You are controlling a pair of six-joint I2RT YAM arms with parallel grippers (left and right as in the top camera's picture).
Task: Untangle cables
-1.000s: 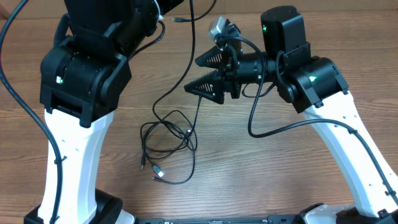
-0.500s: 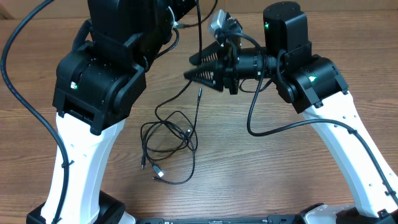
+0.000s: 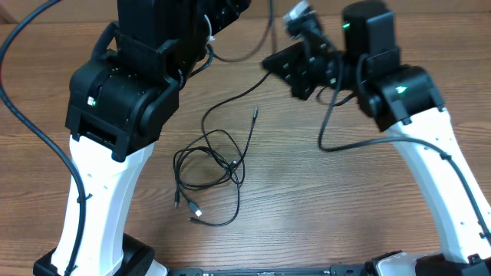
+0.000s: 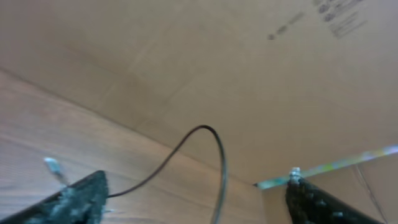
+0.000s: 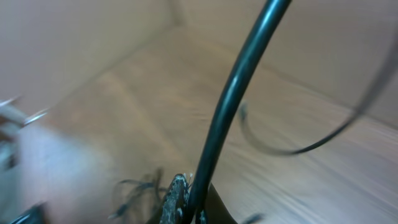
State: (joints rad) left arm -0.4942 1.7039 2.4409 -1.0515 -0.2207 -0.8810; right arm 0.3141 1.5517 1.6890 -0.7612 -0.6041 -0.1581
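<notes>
We see the right gripper with its jaws pressed together on a cable. In the right wrist view the cable comes out of the fingers at the bottom centre and runs up to the top right of the frame. In the overhead view this gripper sits in the upper centre, right of the middle, pointing left and down, and the thin line passes just beside its tips.

The left gripper is spread wide. Its two fingers show only in the lower left and lower right corners of the left wrist view. A thin black line arcs up between them and drops to the bottom edge, and we cannot tell whether it touches either finger. From overhead this gripper is out of frame beyond the top edge.

The coil lies loose on the table, in the centre, a little left of the middle. One strand climbs from it toward the top centre. A free plug lies just right of the coil, and two more ends lie at its lower left.
</notes>
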